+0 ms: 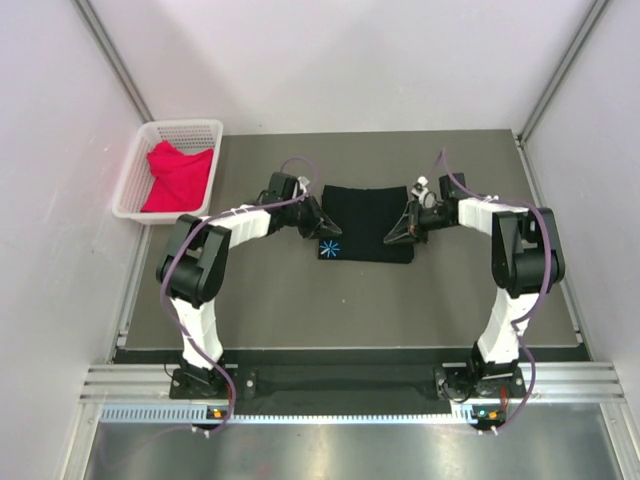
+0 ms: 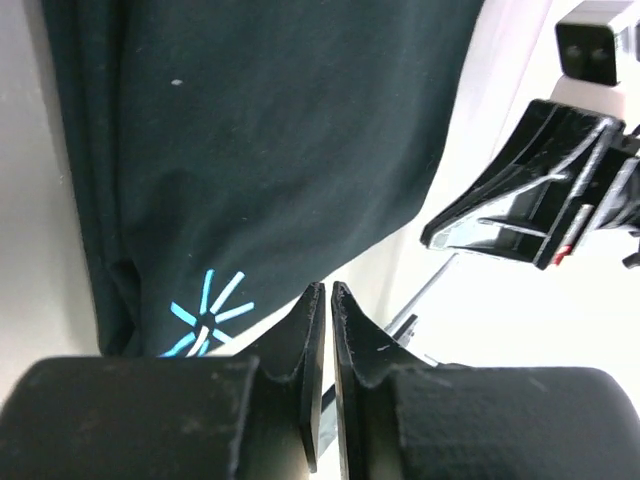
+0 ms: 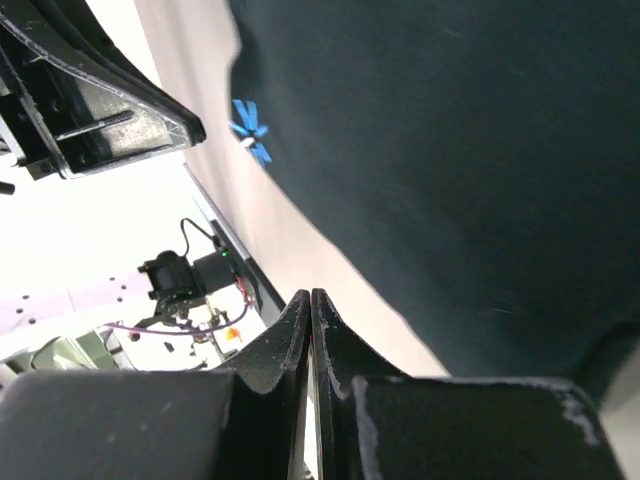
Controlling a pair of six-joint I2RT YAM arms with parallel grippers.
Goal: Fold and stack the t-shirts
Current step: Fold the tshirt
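The black t-shirt [image 1: 368, 222] lies folded in a flat rectangle at the middle of the table, with a small blue star print [image 1: 330, 249] at its near left corner. It fills the left wrist view [image 2: 270, 130] and the right wrist view [image 3: 450, 150]. My left gripper [image 1: 330, 233] is at the shirt's left edge, shut and empty. My right gripper [image 1: 389, 239] is at the shirt's right edge, shut and empty. The red-pink t-shirt [image 1: 178, 175] lies crumpled in the white basket [image 1: 131, 180] at the far left.
The dark grey table mat [image 1: 300, 300] runs to white side walls. The basket stands at its far left corner. The other arm's gripper shows in each wrist view, the right one [image 2: 530, 190] and the left one [image 3: 90, 100].
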